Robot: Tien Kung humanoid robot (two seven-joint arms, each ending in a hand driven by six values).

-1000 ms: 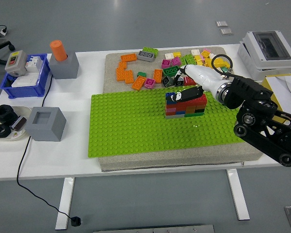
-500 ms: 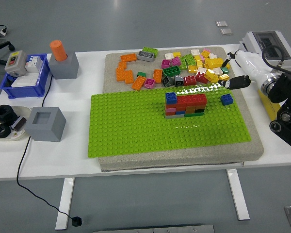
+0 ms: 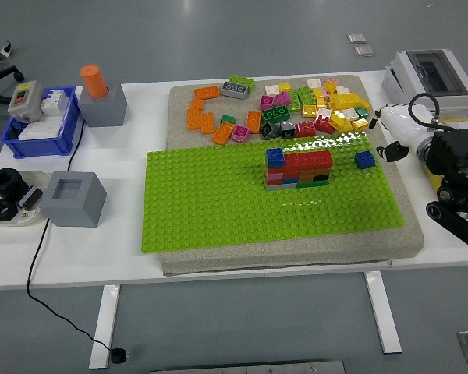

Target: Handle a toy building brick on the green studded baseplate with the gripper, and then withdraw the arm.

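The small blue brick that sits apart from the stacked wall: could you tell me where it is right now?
In the head view, the small blue brick sits alone near the green baseplate's right edge, right of the brick wall.

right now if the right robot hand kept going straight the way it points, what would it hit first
The right robot hand points left, toward the mat. Most likely it would first meet the small blue brick sitting alone on the green baseplate, though it may pass above it; height is unclear from this view.

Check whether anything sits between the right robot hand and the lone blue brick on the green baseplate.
Nothing visible does. The right robot hand is off the baseplate's right edge, and only bare green studs lie between it and the blue brick. The brick wall stands farther left.
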